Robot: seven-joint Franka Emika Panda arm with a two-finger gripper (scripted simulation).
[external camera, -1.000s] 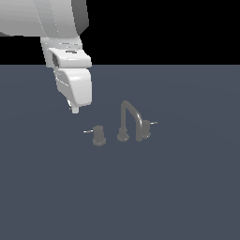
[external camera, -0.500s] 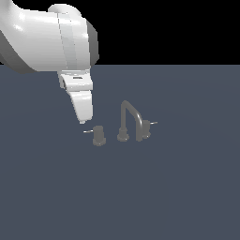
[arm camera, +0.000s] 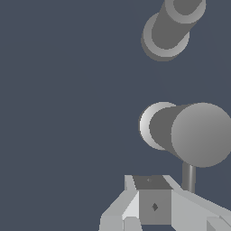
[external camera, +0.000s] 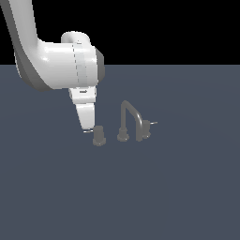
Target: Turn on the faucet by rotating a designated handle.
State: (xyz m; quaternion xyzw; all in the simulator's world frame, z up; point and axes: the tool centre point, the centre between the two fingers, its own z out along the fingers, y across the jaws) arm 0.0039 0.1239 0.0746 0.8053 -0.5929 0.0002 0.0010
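The faucet is a small dark grey set: an arched spout (external camera: 131, 117) between two stubby knobs. The handle (external camera: 99, 136) is the larger knob on the exterior view's left, with a thin pale lever pin (external camera: 87, 131). My gripper (external camera: 86, 125) is low, just beside the handle on its left, its tip at the pin. In the wrist view the handle (arm camera: 195, 134) is large and close, its pin (arm camera: 188, 177) reaches down to my gripper (arm camera: 154, 204), and the fingers look shut with nothing held.
The smaller-looking twin knob (external camera: 146, 129) stands on the exterior view's right of the spout. The spout's round base (external camera: 123, 136) also shows in the wrist view (arm camera: 170, 28). All stand on a flat dark blue-grey floor (external camera: 168, 187).
My arm has come down and moved towards the exterior view's right, bringing the gripper tip from above the handle down to its lever pin. The faucet parts look unmoved.
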